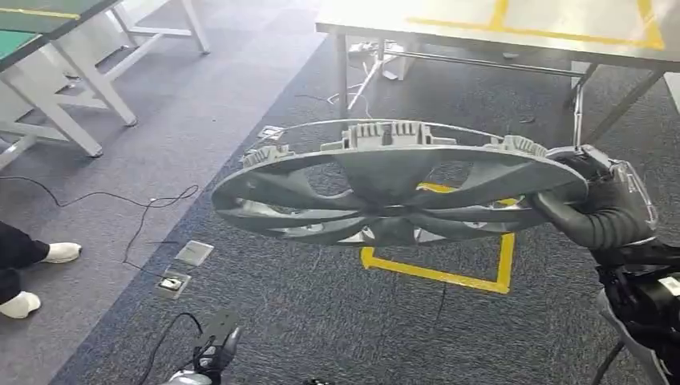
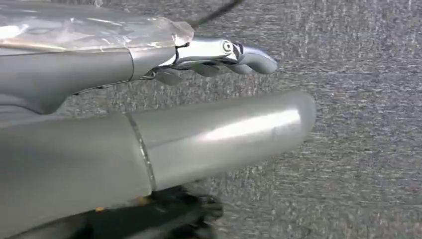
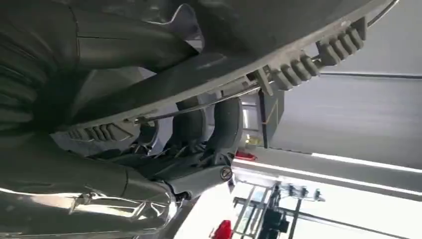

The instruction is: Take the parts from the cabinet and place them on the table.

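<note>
a large grey wheel cover (image 1: 393, 188), round with curved spokes and ribbed clips along its rim, is held in the air above the dark carpet (image 1: 321, 313), tilted nearly flat with its clip side upward. it is gripped at its right edge by the right hand (image 1: 597, 200), whose thumb lies against the underside of the rim while the darker fingers (image 3: 226, 124) are wrapped over it, as seen close up in the right wrist view, where the rim's wire ring and clips run just beside the fingers. the left hand (image 2: 219, 52) is seen in the left wrist view hanging over the carpet with nothing in it, its fingers slightly curled and apart from the thick thumb. below and behind the wheel cover a yellow taped rectangle (image 1: 437, 269) is marked on the carpet. a pale table (image 1: 481, 24) with yellow tape lines on its top stands beyond the cover, well apart from it, and white table frames (image 1: 88, 80) are seen at the far left. black cables (image 1: 136, 208) and small floor sockets (image 1: 192, 253) lie on the carpet to the left, and a person's feet in white socks (image 1: 48, 257) are seen at the left edge
</note>
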`<state>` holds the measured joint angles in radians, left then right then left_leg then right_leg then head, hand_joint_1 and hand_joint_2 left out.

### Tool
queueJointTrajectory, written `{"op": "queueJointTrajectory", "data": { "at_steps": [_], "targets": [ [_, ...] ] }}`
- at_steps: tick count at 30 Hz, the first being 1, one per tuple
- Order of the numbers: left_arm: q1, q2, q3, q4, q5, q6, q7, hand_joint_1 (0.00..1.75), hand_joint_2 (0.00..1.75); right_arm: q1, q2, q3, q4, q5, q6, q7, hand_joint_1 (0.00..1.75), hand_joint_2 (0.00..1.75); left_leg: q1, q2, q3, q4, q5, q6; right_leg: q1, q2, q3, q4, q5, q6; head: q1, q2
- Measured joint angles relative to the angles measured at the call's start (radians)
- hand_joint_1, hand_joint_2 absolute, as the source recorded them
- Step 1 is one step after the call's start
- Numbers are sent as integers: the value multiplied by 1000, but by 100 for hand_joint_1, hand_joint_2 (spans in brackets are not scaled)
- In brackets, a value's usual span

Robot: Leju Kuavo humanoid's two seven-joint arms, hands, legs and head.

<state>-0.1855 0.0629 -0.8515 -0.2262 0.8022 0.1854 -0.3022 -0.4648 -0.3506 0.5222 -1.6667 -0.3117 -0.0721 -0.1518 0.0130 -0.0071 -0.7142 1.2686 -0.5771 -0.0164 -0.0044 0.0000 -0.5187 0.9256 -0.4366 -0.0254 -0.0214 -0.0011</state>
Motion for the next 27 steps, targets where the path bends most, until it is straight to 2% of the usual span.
{"op": "queueJointTrajectory", "data": {
  "at_steps": [1, 2, 3, 4, 5, 6, 7, 8, 10, 11, 12, 14, 15, 16, 17, 18, 20, 21, 22, 23, 24, 25, 26, 27],
  "targets": [
    [2, 1, 0, 0, -1, -1, 1, 0, 0, 4, 0, 0, 0, 0, -2, 1, 175, 175, 3, 0, -16, -7, 9, -2, -2, 2, 13, 0, -10, 2, -1, 0],
    [2, 2, 0, 0, -2, -3, 3, 0, 0, 8, 0, 0, 0, 0, -3, 2, 175, 175, 5, 1, -11, -56, 42, -3, -4, 3, 27, 0, -22, 6, 0, 0],
    [2, 3, 0, 0, -3, -3, 3, 0, 0, 9, 0, 0, 0, 0, -4, 1, 175, 175, 6, 1, 7, -129, 94, -6, -6, 3, 42, 2, -34, 11, -1, 0],
    [1, 4, 0, 0, -3, -3, 3, 0, 0, 9, 0, 0, 0, 0, -5, 1, 175, 175, 8, 2, 31, -215, 162, -6, -9, 3, 56, 4, -46, 17, -3, 0],
    [3, 3, 0, 0, -3, -3, 3, 0, 0, 9, 0, 0, 0, -1, -7, 1, 175, 175, 12, 4, 50, -292, 239, -5, -8, 2, 51, 4, -59, 24, -4, 0],
    [2, 4, 0, 0, -3, -3, 5, 0, 0, 8, 0, 1, 0, -1, -8, 1, 175, 175, 8, 3, 44, -312, 211, 4, -5, 5, 66, 16, -72, 30, -3, 0],
    [2, 4, 0, 0, -3, -4, 7, 0, 0, 5, 0, 0, 0, -2, -9, 0, 175, 175, 3, 1, 46, -302, 220, 15, -3, 7, 62, 11, -78, 37, 0, 0],
    [2, 3, 0, 0, -3, -4, 8, 0, 0, 7, 0, 0, -1, -2, -8, 0, 175, 175, 5, 2, 46, -302, 216, 26, -3, 9, 70, 13, -78, 44, 2, 0],
    [-1, 1, 0, 0, -4, -4, 8, 0, 0, 8, -2, -2, -2, -2, -8, 1, 175, 175, 6, 1, 60, -305, 209, 39, -6, 7, 76, 24, -84, 47, 0, 0],
    [-2, 1, 0, 0, -5, -4, 8, 0, 0, 7, -3, -3, -2, -2, -9, 1, 175, 175, 7, 0, 72, -309, 203, 44, -8, 2, 47, 70, -83, 49, 3, 0],
    [-3, 3, 0, 0, -6, -4, 8, 0, 0, 5, -3, -3, -2, -2, -9, 0, 175, 175, 7, 0, 81, -310, 197, 51, -8, 3, 10, 141, -96, 52, 5, 0],
    [-4, 4, 0, 0, -6, -4, 8, 0, 0, 7, -3, -3, -2, -2, -9, 0, 175, 175, 2, -1, 97, -310, 182, 55, -8, 2, -88, 306, -169, 59, 6, 0],
    [-4, 3, 0, 0, -6, -4, 8, 0, 0, 9, -3, -2, -2, -2, -9, 0, 175, 175, 0, -2, 107, -310, 174, 56, -8, 3, -123, 353, -199, 59, 6, 0],
    [-2, 3, 0, 0, -6, -4, 8, 0, 0, 11, -3, -2, -2, -2, -9, 0, 175, 175, -2, -4, 118, -309, 165, 58, -7, 3, -141, 361, -203, 58, 6, 0],
    [-2, 2, 0, 0, -6, -4, 8, 0, 0, 12, -3, -2, -2, -2, -9, 1, 175, 175, -4, -6, 131, -309, 157, 58, -5, 3, -141, 330, -180, 54, 6, 0],
    [-2, 2, 0, 0, -6, -4, 8, 0, 0, 11, -3, -2, -2, -2, -9, 2, 175, 175, -7, -8, 146, -309, 147, 58, -4, 3, -123, 254, -122, 46, 8, 0],
    [-2, 2, 0, 0, -6, -4, 8, 0, 0, 10, -4, -4, -2, -2, -10, 1, 175, 175, -11, -10, 175, -310, 128, 55, 6, 3, -67, 66, 25, 24, 8, 0],
    [-2, -2, 0, 0, -5, -4, 8, 0, 0, 10, -4, -5, -2, -2, -10, 1, 175, 175, -12, -9, 181, -314, 125, 51, 12, -2, -63, 53, 9, 16, 6, 0],
    [-5, 0, 0, 0, -6, -4, 8, 0, 0, 6, -4, -5, -2, -2, -10, 1, 175, 175, -10, -9, 174, -316, 125, 46, 17, -2, -55, 29, -2, 12, 8, 0],
    [-7, 0, 0, 0, -4, -4, 10, 0, 0, 6, -4, -5, -6, -2, -9, 0, 175, 175, -9, -7, 173, -316, 125, 40, 17, -5, -47, 31, 14, 14, 8, 0],
    [-6, -1, 0, 0, -3, -6, 10, 0, 0, 6, -4, -5, -7, -2, -9, 0, 175, 175, -11, -5, 176, -308, 127, 37, 19, -3, -47, 25, 13, 13, 7, 0],
    [-7, 0, 0, 0, -3, -6, 10, 0, 0, 6, -4, -5, -8, -2, -9, 0, 175, 175, -14, -3, 181, -310, 126, 33, 8, -2, -33, 17, 15, 10, 5, 0],
    [-6, 0, 0, 0, -3, -6, 9, 0, 0, 6, -5, -5, -8, -2, -8, 1, 175, 175, -13, -1, 179, -302, 115, 29, 5, -4, -21, 6, 17, 10, 7, 0],
    [-8, -1, 0, 0, -3, -6, 9, 0, 0, 5, -5, -8, -8, -1, -9, 1, 175, 175, -11, 0, 156, -250, 95, 22, 4, -4, -12, 1, 16, 8, 4, 0]
  ]
}}
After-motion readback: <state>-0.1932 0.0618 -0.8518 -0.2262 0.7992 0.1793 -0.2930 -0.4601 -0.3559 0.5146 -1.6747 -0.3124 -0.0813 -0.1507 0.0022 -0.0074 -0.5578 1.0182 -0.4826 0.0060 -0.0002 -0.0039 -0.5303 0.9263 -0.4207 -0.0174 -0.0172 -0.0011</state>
